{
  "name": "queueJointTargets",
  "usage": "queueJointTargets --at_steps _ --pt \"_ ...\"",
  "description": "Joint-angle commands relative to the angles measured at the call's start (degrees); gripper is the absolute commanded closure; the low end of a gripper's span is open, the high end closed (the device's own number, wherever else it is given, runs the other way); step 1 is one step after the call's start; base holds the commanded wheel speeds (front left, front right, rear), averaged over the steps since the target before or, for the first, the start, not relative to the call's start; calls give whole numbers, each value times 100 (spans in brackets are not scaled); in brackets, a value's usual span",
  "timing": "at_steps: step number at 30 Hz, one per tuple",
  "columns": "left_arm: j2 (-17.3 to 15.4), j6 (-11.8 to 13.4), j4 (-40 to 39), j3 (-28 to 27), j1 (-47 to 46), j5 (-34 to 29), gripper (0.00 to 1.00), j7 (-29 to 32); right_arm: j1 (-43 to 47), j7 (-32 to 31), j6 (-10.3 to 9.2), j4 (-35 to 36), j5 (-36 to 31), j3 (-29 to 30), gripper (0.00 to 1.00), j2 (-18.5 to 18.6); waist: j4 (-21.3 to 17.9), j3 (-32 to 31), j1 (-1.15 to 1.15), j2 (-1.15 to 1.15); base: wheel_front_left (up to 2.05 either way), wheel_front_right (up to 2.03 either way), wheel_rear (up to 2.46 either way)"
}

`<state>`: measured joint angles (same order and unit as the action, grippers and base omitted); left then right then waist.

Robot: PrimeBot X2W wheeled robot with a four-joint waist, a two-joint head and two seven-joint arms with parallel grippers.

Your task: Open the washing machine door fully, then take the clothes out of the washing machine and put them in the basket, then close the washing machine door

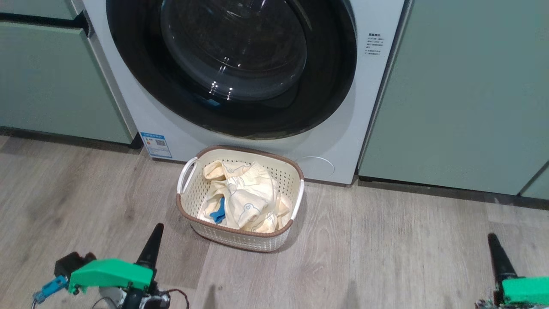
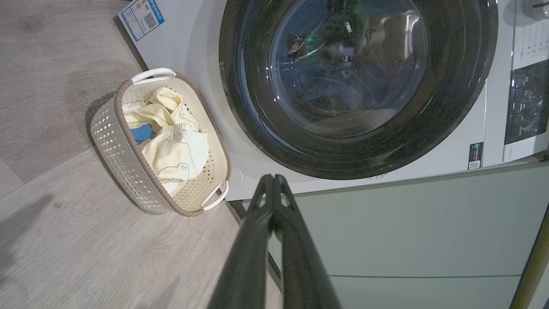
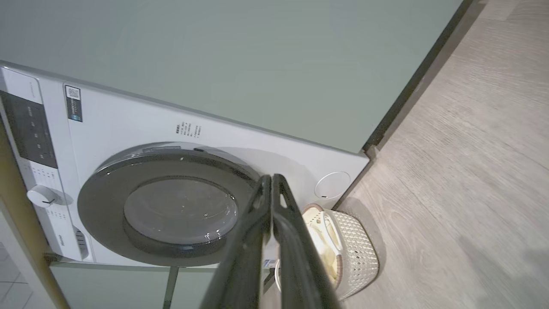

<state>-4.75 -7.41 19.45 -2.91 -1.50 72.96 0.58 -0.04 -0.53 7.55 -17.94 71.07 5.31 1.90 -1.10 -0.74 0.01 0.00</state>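
At the far left of the head view, you have a sage-green cabinet front [image 1: 51,81] standing beside the washing machine [image 1: 334,128]. Below it, near the bottom edge, your left pincer [image 1: 156,229] hangs over the wood-look floor [image 1: 386,249]. Its two dark fingers are pressed together with nothing between them, and the left wrist view shows the tips meeting.

Moving right, a small blue-white sticker [image 1: 156,144] sits on the washer's lower left corner. The washing machine door [image 1: 233,56] lies flat against the white front, latched, its glossy black rim circling the bulging glass. What lies behind the glass is too dark to tell.

Just under the door, the basket [image 1: 240,240] stands on the floor close to the washer's base. It sits slightly askew, one white handle [image 1: 187,174] turned to your left. The clothes [image 1: 248,197] lie heaped inside it, pale yellow with faint printed outlines. A blue piece [image 1: 218,213] peeks out at their left edge.

Further right, you see a second cabinet front [image 1: 463,94] flanking the washer. At the lower right corner your right pincer [image 1: 492,240] points up over bare floor, well apart from the basket. Its fingers are together and empty, and the right wrist view shows them meeting at the tips.
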Motion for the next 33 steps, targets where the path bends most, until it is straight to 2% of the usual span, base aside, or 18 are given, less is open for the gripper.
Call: queueJointTargets --at_steps 1,33 --pt "-37 -6 -222 -177 -360 140 100 41 -372 -46 -4 227 157 -54 100 86 4 3 0 0 0 0 0" --pt "187 -8 -541 -363 -469 1919 100 593 -614 -595 -6 391 2110 121 100 98 110 92 -1 0 0 0 0"
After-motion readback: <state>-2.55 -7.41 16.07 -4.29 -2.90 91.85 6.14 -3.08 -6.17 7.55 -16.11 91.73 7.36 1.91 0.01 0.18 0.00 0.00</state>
